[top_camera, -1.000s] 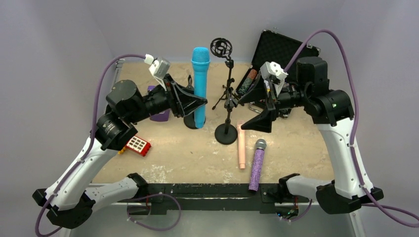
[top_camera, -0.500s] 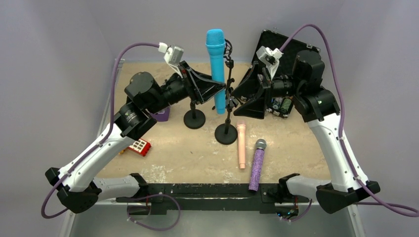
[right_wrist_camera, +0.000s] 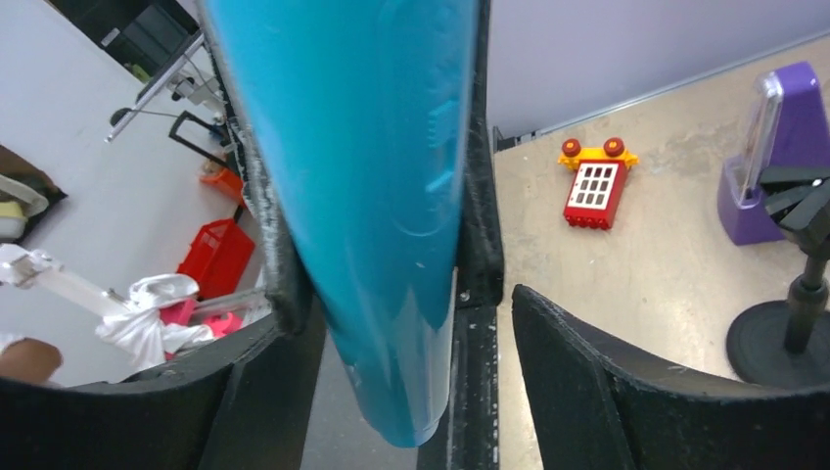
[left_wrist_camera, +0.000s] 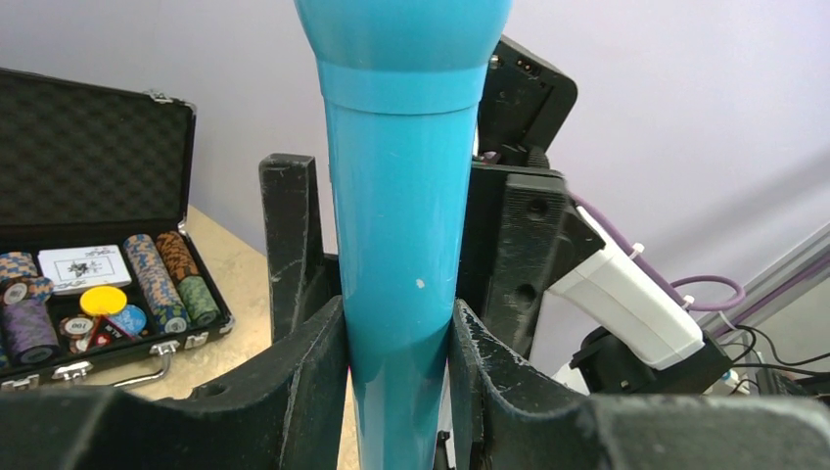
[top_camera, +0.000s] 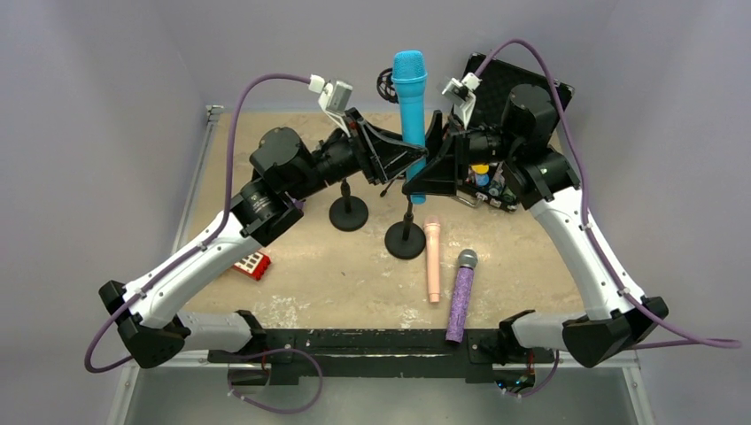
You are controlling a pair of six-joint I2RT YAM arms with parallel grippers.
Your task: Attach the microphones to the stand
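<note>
I see the upright microphone (top_camera: 410, 97) over the far middle of the table (top_camera: 531, 266), the near stand (top_camera: 406, 241) before it and the far stand (top_camera: 349, 213) further left. Just right of the near stand, the second microphone (top_camera: 432, 261) and third microphone (top_camera: 460, 297) lie side by side; the case (left_wrist_camera: 88, 147) sits far right, the toy block (top_camera: 250, 263) near left

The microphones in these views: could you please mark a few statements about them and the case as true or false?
1. The left gripper holds the turquoise microphone upright. True.
2. The peach-pink microphone is clipped into the stand. False: it lies on the table beside the stand's base.
3. The purple glitter microphone lies flat on the table. True.
4. The poker chip case is closed. False: its lid is up and the chips show.
5. The right gripper has a finger on each side of the turquoise microphone. True.
</note>
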